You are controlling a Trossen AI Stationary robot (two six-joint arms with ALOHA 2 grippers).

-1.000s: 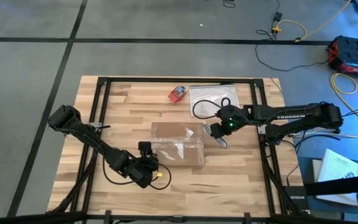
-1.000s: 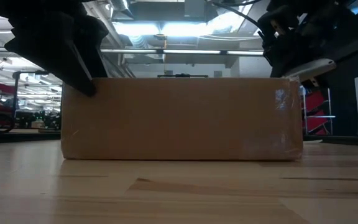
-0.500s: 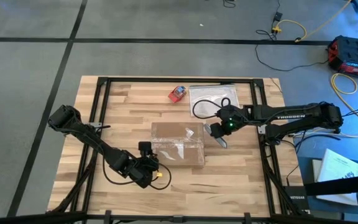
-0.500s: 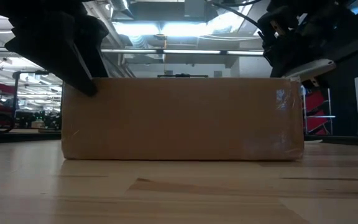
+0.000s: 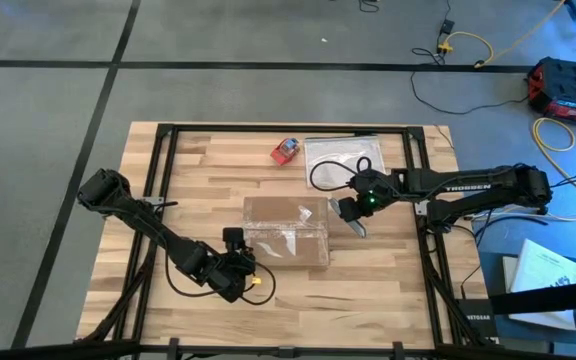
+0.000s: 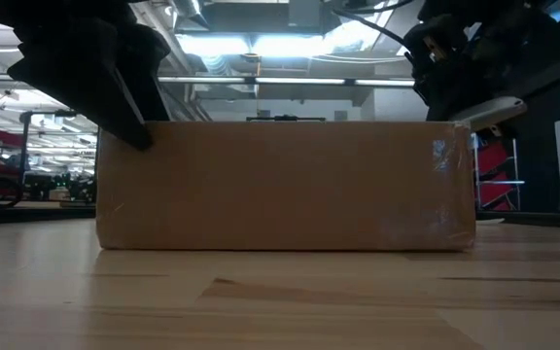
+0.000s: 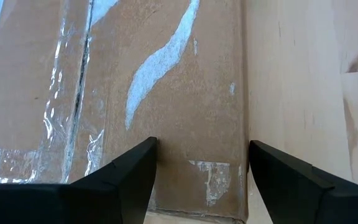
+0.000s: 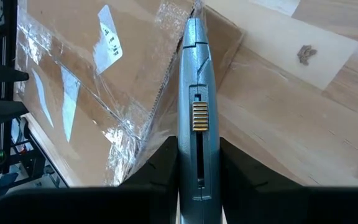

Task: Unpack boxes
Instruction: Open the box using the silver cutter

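The left pincer sits at about seven o'clock on the desk, its fingers spread apart over the near edge of the cardboard box, gripping nothing. The box lies closed at the desk's centre, clear tape across its top. At its three o'clock edge, the right pincer is clamped on a grey cutter. Farther off, around twelve o'clock, lie a red-and-blue object and a clear plastic bag.

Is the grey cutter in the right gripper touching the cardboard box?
Touching. In the right wrist view, the cutter tip meets the taped edge of the box.
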